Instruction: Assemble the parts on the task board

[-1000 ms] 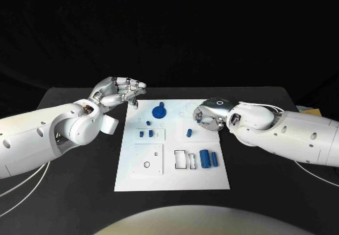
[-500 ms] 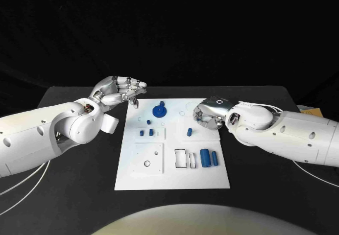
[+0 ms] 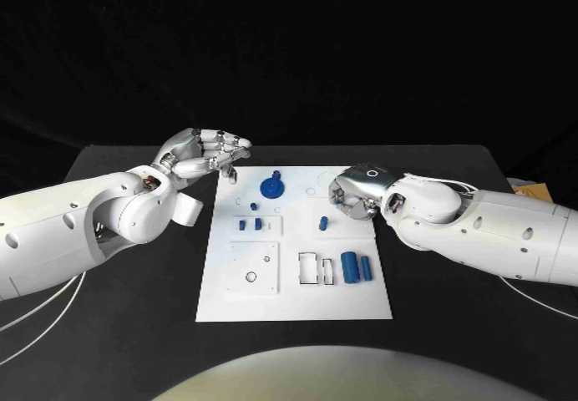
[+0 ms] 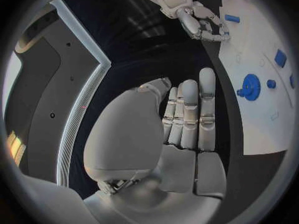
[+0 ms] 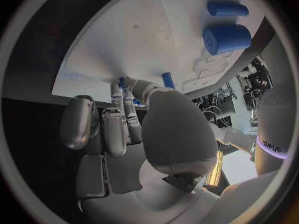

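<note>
Head view, nearest first: two blue cylinders (image 3: 353, 268) lie on the task board (image 3: 295, 311), on my side of my right hand (image 3: 357, 194) and apart from it. That hand has crept slightly toward the board's centre over the last second; its fingers are curled, and I cannot tell whether they grip anything. A small blue peg (image 3: 323, 222) stands just beside it, unmoved. Farther out, the blue gear (image 3: 272, 189) sits between both hands. My left hand (image 3: 205, 154) stays part open, holding nothing, beyond the board's far corner over the counter (image 3: 133, 334). Judgement: the right hand is closing on a part; assembly remains early.
</note>
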`<action>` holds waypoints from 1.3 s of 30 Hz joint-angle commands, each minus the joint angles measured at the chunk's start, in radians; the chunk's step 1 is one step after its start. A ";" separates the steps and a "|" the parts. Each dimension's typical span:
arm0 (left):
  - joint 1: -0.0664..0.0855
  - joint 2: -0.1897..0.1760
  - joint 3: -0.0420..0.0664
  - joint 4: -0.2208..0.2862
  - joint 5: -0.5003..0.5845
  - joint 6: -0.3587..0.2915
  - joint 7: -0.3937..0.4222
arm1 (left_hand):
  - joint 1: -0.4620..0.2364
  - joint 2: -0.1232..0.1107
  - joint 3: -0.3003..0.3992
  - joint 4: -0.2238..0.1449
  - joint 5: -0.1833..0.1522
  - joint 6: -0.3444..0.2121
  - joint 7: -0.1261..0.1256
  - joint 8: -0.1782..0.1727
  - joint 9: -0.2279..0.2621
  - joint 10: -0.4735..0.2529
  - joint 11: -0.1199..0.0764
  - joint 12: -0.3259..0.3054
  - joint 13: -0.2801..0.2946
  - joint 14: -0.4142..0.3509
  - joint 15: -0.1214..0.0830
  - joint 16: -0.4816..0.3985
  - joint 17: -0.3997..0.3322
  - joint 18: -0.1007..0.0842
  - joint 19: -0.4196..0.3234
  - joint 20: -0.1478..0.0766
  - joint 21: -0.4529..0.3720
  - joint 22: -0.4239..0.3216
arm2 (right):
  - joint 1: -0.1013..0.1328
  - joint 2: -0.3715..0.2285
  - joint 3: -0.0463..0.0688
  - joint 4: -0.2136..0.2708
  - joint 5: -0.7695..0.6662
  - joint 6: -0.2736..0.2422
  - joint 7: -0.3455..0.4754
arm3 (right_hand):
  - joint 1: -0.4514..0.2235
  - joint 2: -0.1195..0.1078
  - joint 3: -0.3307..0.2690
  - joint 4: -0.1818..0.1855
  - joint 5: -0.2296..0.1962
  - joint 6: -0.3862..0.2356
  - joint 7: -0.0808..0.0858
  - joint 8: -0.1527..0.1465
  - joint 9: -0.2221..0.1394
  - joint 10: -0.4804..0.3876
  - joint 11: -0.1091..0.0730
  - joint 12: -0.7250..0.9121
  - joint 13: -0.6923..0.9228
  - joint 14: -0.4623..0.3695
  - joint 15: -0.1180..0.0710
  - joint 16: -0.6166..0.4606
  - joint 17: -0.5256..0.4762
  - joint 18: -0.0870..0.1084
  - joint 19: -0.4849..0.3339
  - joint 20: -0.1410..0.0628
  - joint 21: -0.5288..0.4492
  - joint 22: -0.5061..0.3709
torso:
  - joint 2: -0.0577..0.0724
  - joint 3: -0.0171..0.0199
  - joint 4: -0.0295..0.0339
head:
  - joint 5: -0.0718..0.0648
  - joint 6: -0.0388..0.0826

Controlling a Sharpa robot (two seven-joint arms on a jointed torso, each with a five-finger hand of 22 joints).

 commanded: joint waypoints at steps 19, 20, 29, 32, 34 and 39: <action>0.000 0.003 0.001 -0.010 0.006 0.017 -0.007 | -0.009 -0.002 -0.002 -0.001 -0.004 -0.010 0.003 -0.007 0.001 -0.007 0.004 -0.005 -0.001 0.003 0.003 0.005 0.001 0.005 0.007 0.002 -0.004 -0.002 | -0.006 -0.040 0.003 0.056 -0.015 -0.121 -0.033 | 0.006 0.008 0.035 -0.025 0.006 0.002 0.009 -0.007 0.003 0.038 -0.018 0.008 0.016 0.054 -0.009 0.007 0.036 -0.011 0.012 -0.007 0.012 0.012 | 0.000 0.0005 -0.0008 | 0.000 0.006; 0.000 0.003 0.001 -0.011 0.006 0.017 -0.007 | -0.009 -0.002 -0.002 -0.001 -0.004 -0.010 0.003 -0.007 0.001 -0.007 0.004 -0.005 -0.001 0.003 0.003 0.005 0.001 0.005 0.007 0.002 -0.004 -0.002 | -0.006 -0.042 0.004 0.059 -0.012 -0.126 -0.031 | 0.006 0.008 0.035 -0.025 0.006 0.002 0.009 -0.007 0.003 0.038 -0.018 0.008 0.016 0.054 -0.009 0.007 0.036 -0.011 0.012 -0.007 0.012 0.012 | 0.000 0.0005 -0.0013 | 0.000 0.006; 0.000 0.004 0.001 -0.014 0.007 0.017 -0.008 | -0.011 -0.002 -0.003 -0.001 -0.004 -0.011 0.004 -0.008 0.001 -0.009 0.005 -0.005 -0.001 0.004 0.003 0.006 0.001 0.005 0.007 0.003 -0.005 -0.003 | 0.001 -0.077 0.015 0.120 0.029 -0.145 -0.023 | 0.003 0.008 0.035 -0.024 0.004 0.003 0.010 -0.008 0.003 0.038 -0.018 0.008 0.017 0.054 -0.008 0.008 0.037 -0.011 0.012 -0.008 0.013 0.013 | 0.000 0.0008 -0.0007 | 0.004 0.006; 0.000 0.003 0.001 -0.016 0.007 0.017 -0.009 | -0.012 -0.001 -0.003 0.000 -0.004 -0.012 0.004 -0.008 0.001 -0.009 0.006 -0.005 -0.001 0.004 0.004 0.006 0.001 0.005 0.008 0.003 -0.005 -0.003 | 0.007 -0.095 0.020 0.162 0.046 -0.141 -0.023 | 0.002 0.008 0.035 -0.024 0.003 0.003 0.010 -0.008 0.003 0.038 -0.018 0.008 0.017 0.054 -0.008 0.008 0.037 -0.011 0.012 -0.008 0.012 0.012 | 0.000 0.0001 -0.0019 | 0.010 0.007; 0.000 0.003 0.001 -0.018 0.007 0.017 -0.009 | -0.012 -0.001 -0.003 0.000 -0.004 -0.012 0.004 -0.008 0.001 -0.009 0.006 -0.005 -0.001 0.004 0.004 0.006 0.001 0.005 0.008 0.003 -0.005 -0.003 | 0.012 -0.105 0.023 0.197 0.055 -0.140 -0.023 | 0.002 0.008 0.035 -0.024 0.003 0.003 0.010 -0.008 0.003 0.038 -0.018 0.008 0.017 0.054 -0.008 0.008 0.037 -0.011 0.012 -0.008 0.012 0.012 | 0.000 0.0001 -0.0032 | 0.015 0.008; 0.000 0.008 0.001 -0.027 0.008 0.014 -0.010 | -0.012 -0.001 -0.003 0.000 -0.004 -0.012 0.004 -0.008 0.001 -0.009 0.006 -0.005 -0.001 0.004 0.004 0.006 0.001 0.005 0.008 0.003 -0.005 -0.003 | 0.019 -0.107 0.026 0.270 0.065 -0.137 -0.022 | 0.001 0.007 0.035 -0.024 0.002 0.003 0.010 -0.008 0.004 0.037 -0.017 0.007 0.018 0.055 -0.008 0.009 0.038 -0.011 0.012 -0.008 0.012 0.012 | -0.001 0.0005 -0.0017 | 0.028 0.009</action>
